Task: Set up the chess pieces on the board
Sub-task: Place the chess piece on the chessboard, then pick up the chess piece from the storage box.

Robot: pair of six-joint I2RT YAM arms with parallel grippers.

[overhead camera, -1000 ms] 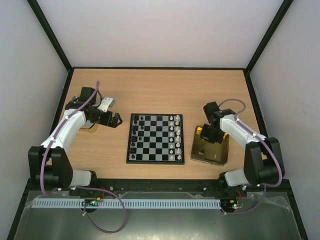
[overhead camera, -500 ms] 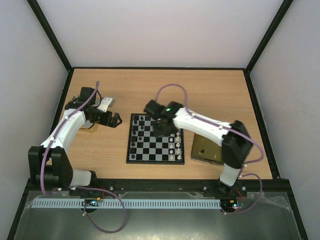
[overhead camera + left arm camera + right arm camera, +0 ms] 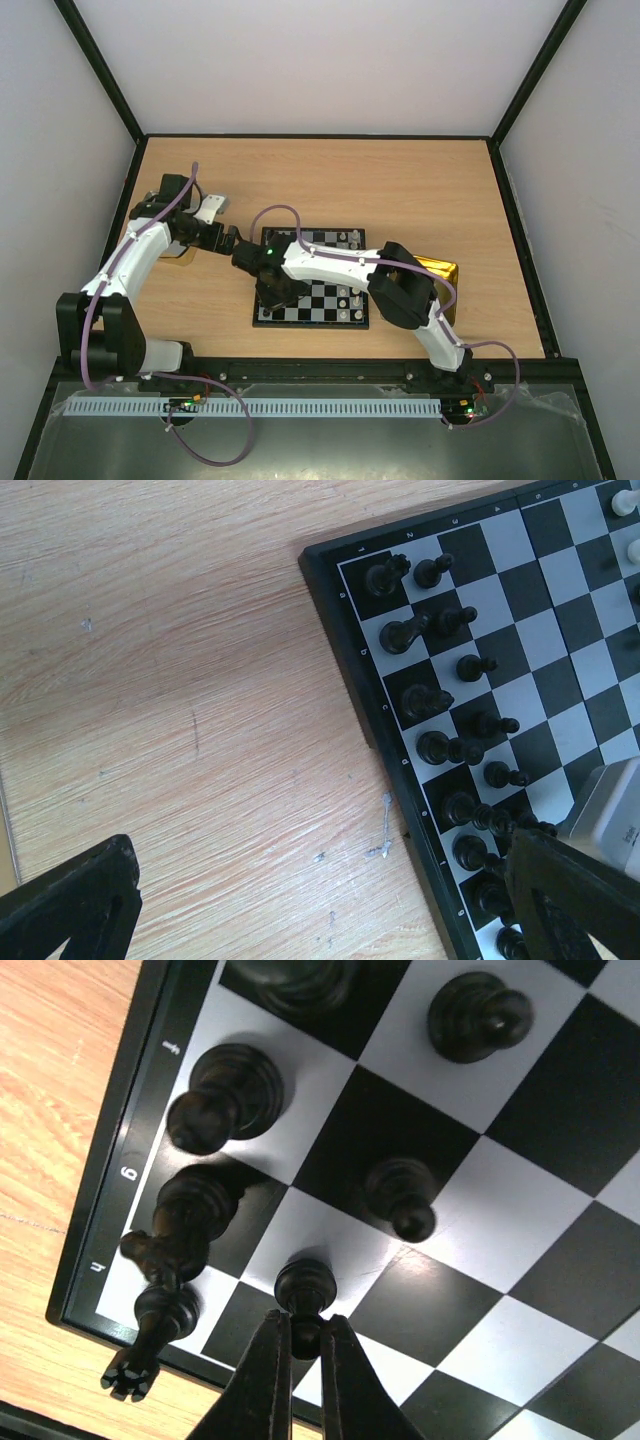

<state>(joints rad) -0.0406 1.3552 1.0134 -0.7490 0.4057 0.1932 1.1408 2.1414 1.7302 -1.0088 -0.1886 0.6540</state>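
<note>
While the right gripper [image 3: 302, 1332] is closed on the head of a black pawn [image 3: 305, 1285], the pawn's base is at the near end of the pawn row, one row in from the left edge of the board [image 3: 330, 312]. I cannot tell whether it rests on the square. Right beside it, at the board's near-left corner, a black rook [image 3: 160, 1310] leans out over the border.

The pawn looks tiny, light, rigid and smooth. It would likely twist or pop out of a loose pinch, so a grip from above on its head suits it.

The left gripper [image 3: 320, 845] hangs spread and empty over the table [image 3: 400, 190], off the board's far-left corner. A gold tin [image 3: 445, 272] lies beyond the board's right edge, partly hidden by the right arm.
</note>
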